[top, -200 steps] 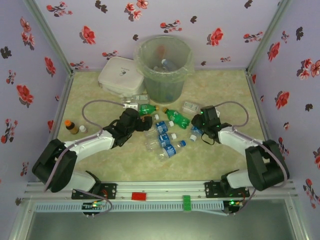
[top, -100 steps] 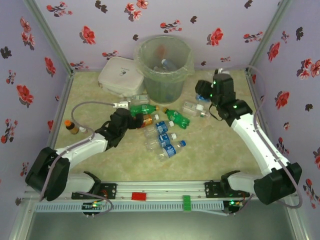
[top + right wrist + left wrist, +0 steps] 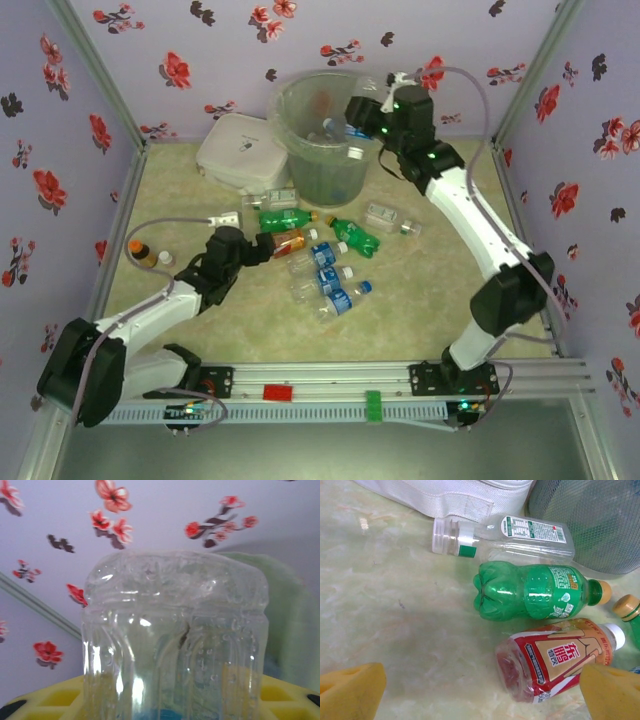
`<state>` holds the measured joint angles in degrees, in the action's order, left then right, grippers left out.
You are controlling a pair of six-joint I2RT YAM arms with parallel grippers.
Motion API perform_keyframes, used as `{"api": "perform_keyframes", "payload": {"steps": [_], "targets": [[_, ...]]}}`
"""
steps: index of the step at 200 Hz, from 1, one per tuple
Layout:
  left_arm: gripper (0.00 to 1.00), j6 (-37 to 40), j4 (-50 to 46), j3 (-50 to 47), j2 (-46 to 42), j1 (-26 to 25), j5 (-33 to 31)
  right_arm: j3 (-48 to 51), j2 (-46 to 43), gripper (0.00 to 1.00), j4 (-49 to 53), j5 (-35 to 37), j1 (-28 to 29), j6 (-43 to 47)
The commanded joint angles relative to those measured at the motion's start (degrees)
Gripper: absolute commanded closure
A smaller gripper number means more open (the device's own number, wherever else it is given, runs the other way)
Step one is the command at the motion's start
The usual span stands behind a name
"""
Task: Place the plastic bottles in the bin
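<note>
Grips a clear plastic bottle [image 3: 175, 640] in the right gripper [image 3: 361, 114] above the tall translucent grey-green bin [image 3: 322, 172], lower end cut off. Spreads the left gripper [image 3: 480, 690], empty, by a red-labelled bottle [image 3: 555, 660] partly behind its yellow pad [image 3: 611, 694].

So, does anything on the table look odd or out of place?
A small brown bottle stands upright beside a white-capped one near the left edge, apart from the bottles lying mid-table. One clear bottle by the bin seems capless.

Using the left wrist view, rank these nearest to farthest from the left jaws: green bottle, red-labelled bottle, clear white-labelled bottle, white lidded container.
1. red-labelled bottle, bottom right.
2. green bottle, centre, just beyond.
3. clear white-labelled bottle, behind the green one.
4. white lidded container, top edge.
</note>
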<state>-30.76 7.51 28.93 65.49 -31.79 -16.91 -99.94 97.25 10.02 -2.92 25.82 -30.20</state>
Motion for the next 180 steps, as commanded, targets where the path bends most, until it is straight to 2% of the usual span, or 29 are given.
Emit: {"api": "perform_keyframes", "payload": {"steps": [1, 63, 93, 119, 139, 152, 180], "targets": [[0.00, -1.33, -1.37, -1.59, -2.50, 0.41, 0.56, -6.16, 5.04, 0.65, -4.22, -3.16, 0.80, -2.24], [0.00, 0.27, -3.39, -2.61, -6.83, 1.12, 0.44, -20.45, 19.00, 0.63, -2.36, -4.11, 0.83, -3.38], [0.00, 0.18, -3.42, -2.84, -7.55, 1.18, 0.49, -28.33, 24.83, 0.56, 2.75, -3.90, 0.81, -2.45], [0.00, 0.27, -3.85, -2.82, -7.99, 1.19, 0.49, -32.91, 27.18, 0.43, 5.05, -3.67, 0.81, -1.97], [0.00, 0.27, -4.02, -2.75, -8.42, 1.20, 0.52, -33.96, 27.15, 0.21, 5.27, -2.78, 0.81, -1.37], [0.00, 0.45, -4.15, -2.61, -8.65, 1.20, 0.62, -34.43, 26.56, 0.01, 5.62, -2.21, 0.85, -0.62], [0.00, 1.48, -4.68, -1.96, -9.20, 1.20, 1.30, -34.40, 23.72, 0.00, 7.34, -1.41, 0.82, 1.80]]}}
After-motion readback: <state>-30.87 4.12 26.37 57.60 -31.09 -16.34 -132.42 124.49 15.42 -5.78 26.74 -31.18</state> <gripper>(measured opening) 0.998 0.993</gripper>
